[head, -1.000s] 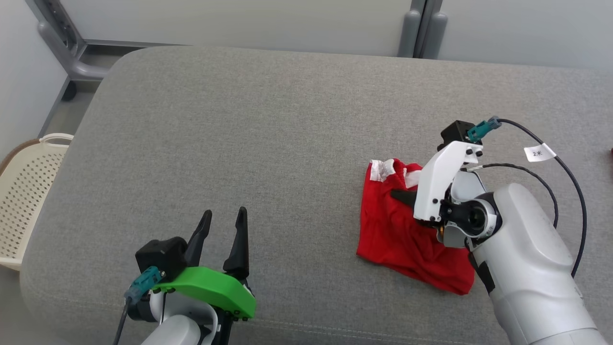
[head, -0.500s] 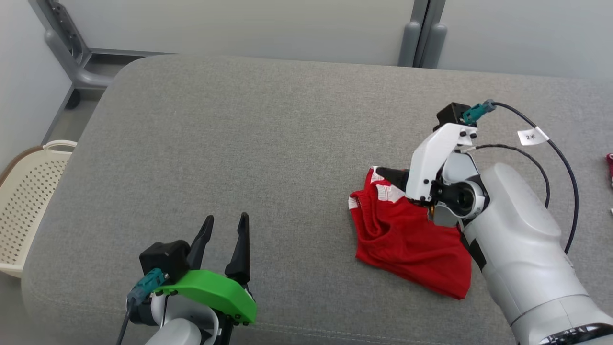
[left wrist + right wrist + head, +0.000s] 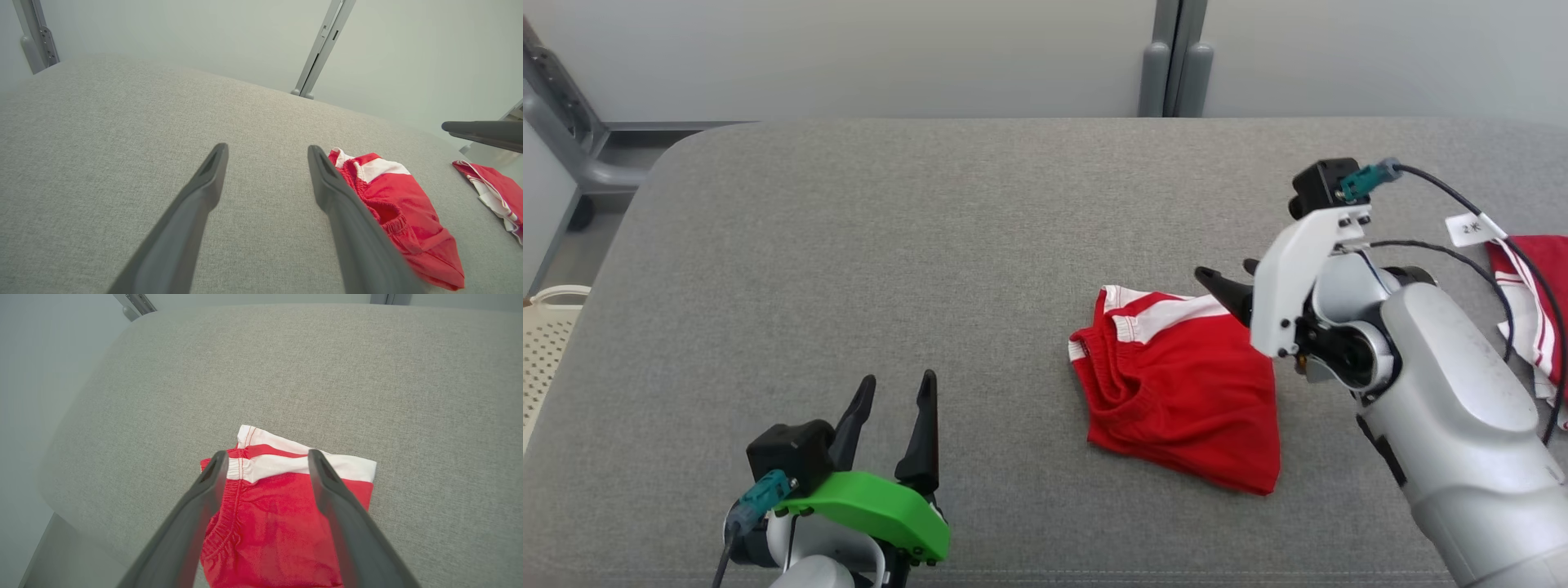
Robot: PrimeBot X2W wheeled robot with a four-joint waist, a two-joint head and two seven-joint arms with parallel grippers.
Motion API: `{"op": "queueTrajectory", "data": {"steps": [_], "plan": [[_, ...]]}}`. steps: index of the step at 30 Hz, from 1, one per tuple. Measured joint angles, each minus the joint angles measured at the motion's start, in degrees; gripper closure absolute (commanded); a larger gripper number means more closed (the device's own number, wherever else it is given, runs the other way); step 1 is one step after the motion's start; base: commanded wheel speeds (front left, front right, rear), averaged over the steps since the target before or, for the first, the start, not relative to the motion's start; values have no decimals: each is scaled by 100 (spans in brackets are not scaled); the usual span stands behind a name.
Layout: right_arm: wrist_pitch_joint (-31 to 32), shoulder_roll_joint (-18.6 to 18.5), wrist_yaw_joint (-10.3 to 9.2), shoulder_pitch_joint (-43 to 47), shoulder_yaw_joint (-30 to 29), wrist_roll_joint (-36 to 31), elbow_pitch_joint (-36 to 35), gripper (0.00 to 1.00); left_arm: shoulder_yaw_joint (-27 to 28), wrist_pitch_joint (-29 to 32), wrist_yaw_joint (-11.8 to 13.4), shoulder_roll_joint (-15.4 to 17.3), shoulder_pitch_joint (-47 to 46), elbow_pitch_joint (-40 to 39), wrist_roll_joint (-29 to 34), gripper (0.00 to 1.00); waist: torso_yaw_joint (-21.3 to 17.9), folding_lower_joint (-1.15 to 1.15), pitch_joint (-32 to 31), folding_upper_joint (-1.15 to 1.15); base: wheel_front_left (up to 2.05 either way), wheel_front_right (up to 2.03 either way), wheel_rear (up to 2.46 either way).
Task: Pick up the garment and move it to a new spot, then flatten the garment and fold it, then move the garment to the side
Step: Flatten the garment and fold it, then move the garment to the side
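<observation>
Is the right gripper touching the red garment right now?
Apart. Left wrist view shows the right gripper hanging clear of the red garment, grey cushion between.

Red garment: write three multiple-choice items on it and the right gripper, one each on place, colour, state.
1. The red garment lies: A in a basket; B on the grey cushion; C on the floor.
2. Its stripe is: A white; B blue; C black.
3. The right gripper is: A shut on the garment; B open; C shut, empty.
Answers: B, it rests on the cushion; A, a white band crosses one edge; B, its fingers stand apart.
</observation>
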Motion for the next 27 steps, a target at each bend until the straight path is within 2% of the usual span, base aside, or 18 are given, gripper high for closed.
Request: {"op": "queueTrajectory", "data": {"steps": [4, 8, 17, 27], "plan": [[24, -435, 0, 501, 7, 131, -504, 0, 62, 12, 87, 109, 4, -160, 18, 0, -160, 0, 71, 0, 0, 0, 0], [-73, -662, 0, 967, -129, 187, -712, 0, 122, 18, 140, 197, 2, -287, 41, 0, -246, 0, 219, 0, 0, 0, 0], [-544, -512, 0, 1330, -541, 270, -425, 0, 138, 118, 219, 304, -100, -461, 105, 0, -240, 0, 557, 0, 0, 0, 0], [-965, -207, 0, 1156, -836, 546, 455, 0, 158, 151, 274, 342, -216, -530, 153, 0, 117, 0, 876, 0, 0, 0, 0]]}}
